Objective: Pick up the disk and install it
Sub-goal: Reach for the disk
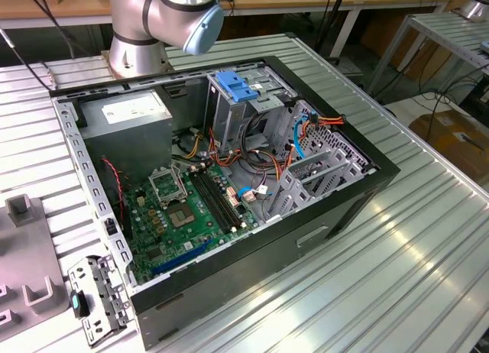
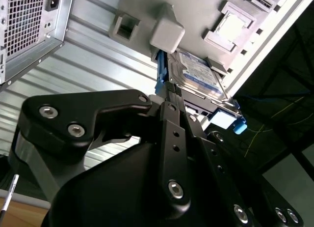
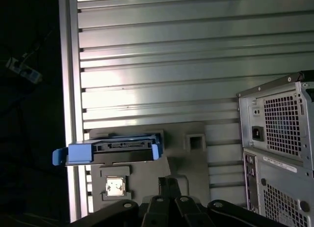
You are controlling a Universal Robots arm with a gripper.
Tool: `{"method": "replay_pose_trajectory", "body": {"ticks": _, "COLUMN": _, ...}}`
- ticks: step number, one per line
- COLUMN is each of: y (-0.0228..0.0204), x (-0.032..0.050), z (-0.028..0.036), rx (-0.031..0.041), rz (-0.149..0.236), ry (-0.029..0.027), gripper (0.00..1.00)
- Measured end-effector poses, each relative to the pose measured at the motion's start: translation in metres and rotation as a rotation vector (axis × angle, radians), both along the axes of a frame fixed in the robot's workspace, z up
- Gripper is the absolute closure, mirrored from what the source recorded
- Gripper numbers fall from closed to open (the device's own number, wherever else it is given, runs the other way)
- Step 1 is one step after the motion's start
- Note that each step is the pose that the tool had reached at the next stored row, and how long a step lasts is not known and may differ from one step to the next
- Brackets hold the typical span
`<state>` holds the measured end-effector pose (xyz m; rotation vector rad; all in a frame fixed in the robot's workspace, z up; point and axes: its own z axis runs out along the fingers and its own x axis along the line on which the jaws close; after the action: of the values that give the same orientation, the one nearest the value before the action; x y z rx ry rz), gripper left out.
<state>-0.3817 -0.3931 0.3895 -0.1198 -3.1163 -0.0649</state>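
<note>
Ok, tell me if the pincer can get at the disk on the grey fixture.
Probably yes. In the first wrist view the disk sits exposed on the grey fixture close to the pincer, nothing lies between them, and the computer case stands apart.

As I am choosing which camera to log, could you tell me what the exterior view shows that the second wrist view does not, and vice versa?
Exterior view: the motherboard, the blue-topped drive cage and the arm. Second wrist view: the disk lying on a grey fixture, with the shut gripper close by. Shared: the computer case and the ribbed table.
</note>
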Motion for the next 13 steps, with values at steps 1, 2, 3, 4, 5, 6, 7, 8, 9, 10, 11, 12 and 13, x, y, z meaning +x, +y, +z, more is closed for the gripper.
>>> {"method": "replay_pose_trajectory", "body": {"ticks": 1, "y": 0.0000, "x": -0.0011, "z": 0.0000, "rx": 0.0000, "rz": 0.000, "ry": 0.0001, "gripper": 0.89}}
{"method": "replay_pose_trajectory", "body": {"ticks": 2, "y": 0.0000, "x": -0.0018, "z": 0.0000, "rx": 0.0000, "rz": 0.000, "ry": 0.0000, "gripper": 0.89}}
{"method": "replay_pose_trajectory", "body": {"ticks": 3, "y": 0.0000, "x": -0.0019, "z": 0.0001, "rx": -0.0001, "rz": 0.000, "ry": 0.0001, "gripper": 0.89}}
{"method": "replay_pose_trajectory", "body": {"ticks": 4, "y": 0.0000, "x": -0.0019, "z": 0.0000, "rx": 0.0000, "rz": 0.000, "ry": 0.0000, "gripper": 0.89}}
{"method": "replay_pose_trajectory", "body": {"ticks": 5, "y": 0.0000, "x": -0.0020, "z": 0.0000, "rx": 0.0001, "rz": 0.000, "ry": 0.0000, "gripper": 0.89}}
{"method": "replay_pose_trajectory", "body": {"ticks": 6, "y": 0.0000, "x": -0.0021, "z": 0.0000, "rx": 0.0001, "rz": 0.000, "ry": 0.0000, "gripper": 0.89}}
{"method": "replay_pose_trajectory", "body": {"ticks": 7, "y": 0.0000, "x": -0.0021, "z": 0.0000, "rx": 0.0000, "rz": 0.000, "ry": 0.0000, "gripper": 0.89}}
{"method": "replay_pose_trajectory", "body": {"ticks": 8, "y": 0.0000, "x": -0.0021, "z": 0.0000, "rx": 0.0000, "rz": 0.000, "ry": 0.0000, "gripper": 0.89}}
{"method": "replay_pose_trajectory", "body": {"ticks": 9, "y": 0.0000, "x": -0.0021, "z": 0.0000, "rx": 0.0000, "rz": 0.000, "ry": 0.0000, "gripper": 0.89}}
{"method": "replay_pose_trajectory", "body": {"ticks": 10, "y": 0.0000, "x": -0.0022, "z": 0.0000, "rx": 0.0000, "rz": 0.000, "ry": 0.0000, "gripper": 0.89}}
{"method": "replay_pose_trajectory", "body": {"ticks": 11, "y": 0.0000, "x": -0.0022, "z": 0.0000, "rx": 0.0000, "rz": 0.000, "ry": 0.0001, "gripper": 0.89}}
{"method": "replay_pose_trajectory", "body": {"ticks": 12, "y": 0.0002, "x": -0.0036, "z": -0.0001, "rx": 0.0001, "rz": 0.000, "ry": -0.0001, "gripper": 0.89}}
{"method": "replay_pose_trajectory", "body": {"ticks": 13, "y": 0.0010, "x": -0.0071, "z": 0.0000, "rx": 0.0000, "rz": 0.000, "ry": 0.0001, "gripper": 0.89}}
